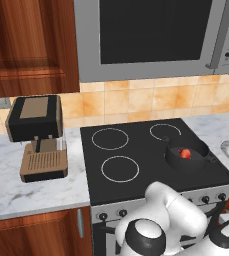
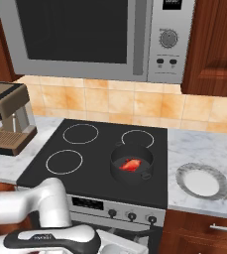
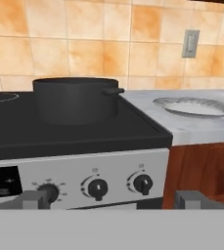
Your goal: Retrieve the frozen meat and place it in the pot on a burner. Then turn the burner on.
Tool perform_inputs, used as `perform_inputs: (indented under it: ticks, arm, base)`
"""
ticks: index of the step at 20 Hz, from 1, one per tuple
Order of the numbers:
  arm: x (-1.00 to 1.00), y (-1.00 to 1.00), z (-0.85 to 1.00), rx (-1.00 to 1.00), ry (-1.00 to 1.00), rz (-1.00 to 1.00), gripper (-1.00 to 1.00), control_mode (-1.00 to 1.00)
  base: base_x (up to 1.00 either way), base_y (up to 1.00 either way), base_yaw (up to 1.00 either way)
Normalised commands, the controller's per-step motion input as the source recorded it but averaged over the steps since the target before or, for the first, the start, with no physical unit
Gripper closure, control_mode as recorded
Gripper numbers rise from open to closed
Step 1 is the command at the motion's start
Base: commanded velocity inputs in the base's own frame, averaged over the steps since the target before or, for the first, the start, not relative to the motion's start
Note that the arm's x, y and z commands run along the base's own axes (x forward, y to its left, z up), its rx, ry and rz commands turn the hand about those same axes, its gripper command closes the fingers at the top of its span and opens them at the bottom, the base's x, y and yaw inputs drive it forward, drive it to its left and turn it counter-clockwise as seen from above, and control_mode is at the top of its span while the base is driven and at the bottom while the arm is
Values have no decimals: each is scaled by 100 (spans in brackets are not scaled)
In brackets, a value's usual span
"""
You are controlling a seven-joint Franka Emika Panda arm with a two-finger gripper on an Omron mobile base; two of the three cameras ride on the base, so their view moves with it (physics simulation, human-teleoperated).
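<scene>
Meat (image 2: 130, 164) sits inside pot (image 2: 131, 163) on front-right burner; tool (image 3: 111, 200) released, jaws wide, levelled at knobs (image 3: 98, 188) for switching on.

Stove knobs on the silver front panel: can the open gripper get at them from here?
Probably yes. The open gripper faces the round black stove knobs on the silver front panel, nothing between them.

Both base views look forward and down over the stove (image 1: 151, 155), one from about 7 o'clock, the other from 5 o'clock, sharing its cooktop and the pot (image 2: 131, 164). The hand view sits low and close, facing the stove's knobs (image 3: 98, 188) level-on.
</scene>
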Motion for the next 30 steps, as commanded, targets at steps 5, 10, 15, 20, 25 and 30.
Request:
perform_inputs:
  ticks: [5,10,15,20,25,30]
  arm:
    - [3,-5,-1,0,0,4,-100,-100]
    - [4,-14,-10,0,-1,3,-100,-100]
    - [0,-16,-14,0,-2,0,-100,-100]
    - [0,-4,-8,0,-2,0,-100,-100]
    - [0,-11,-9,0,-1,2,-100,-100]
    - [3,-13,-15,0,-4,2,-100,-100]
  base:
    - [0,0,0]
    - [0,0,0]
    - [0,0,0]
    - [0,0,0]
    - [0,0,0]
    - [0,0,0]
